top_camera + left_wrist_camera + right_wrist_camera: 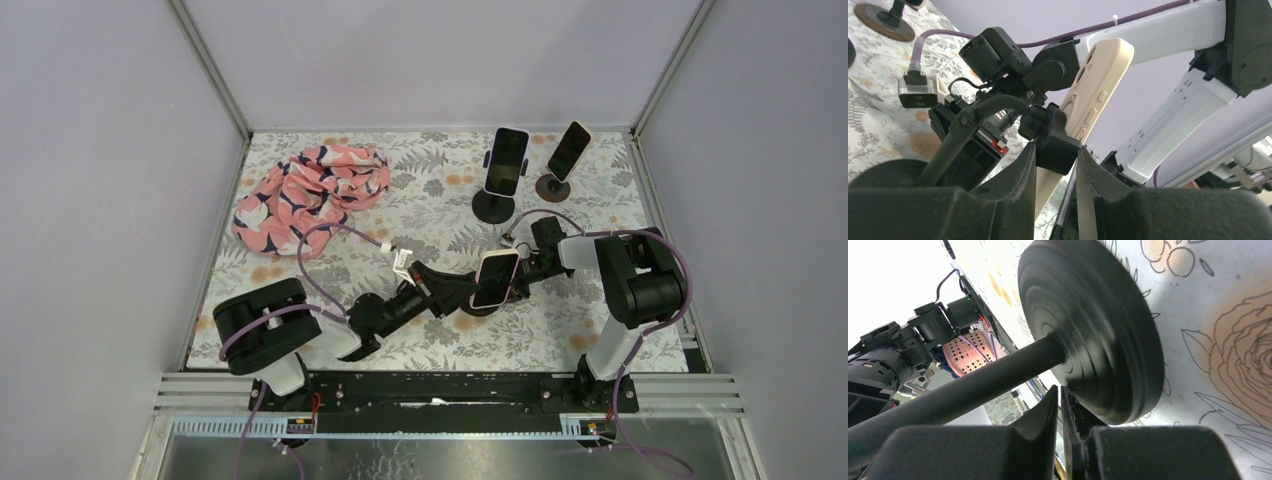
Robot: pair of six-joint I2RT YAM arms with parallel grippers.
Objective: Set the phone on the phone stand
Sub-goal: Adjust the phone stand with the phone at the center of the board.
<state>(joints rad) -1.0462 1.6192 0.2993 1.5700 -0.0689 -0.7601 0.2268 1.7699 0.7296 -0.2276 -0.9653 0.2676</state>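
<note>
A cream-cased phone (497, 279) stands tilted in the middle of the table, held in the head of a black phone stand (476, 309). In the left wrist view the phone's (1098, 95) side buttons show above the stand's black holder block (1058, 142). My left gripper (1055, 150) is shut on that block, one finger on each side. From the left it reaches the phone's left edge. My right gripper (1060, 390) is shut with nothing between its fingers. Its tips rest against the rim of the stand's round base (1098, 325), below the stem (973, 385).
Two other phones sit on stands at the back: one (506, 160) on a black base (493, 207), another (568, 150) on a brown base (553, 187). A pink patterned cloth (310, 190) lies at the back left. Enclosure walls ring the floral table.
</note>
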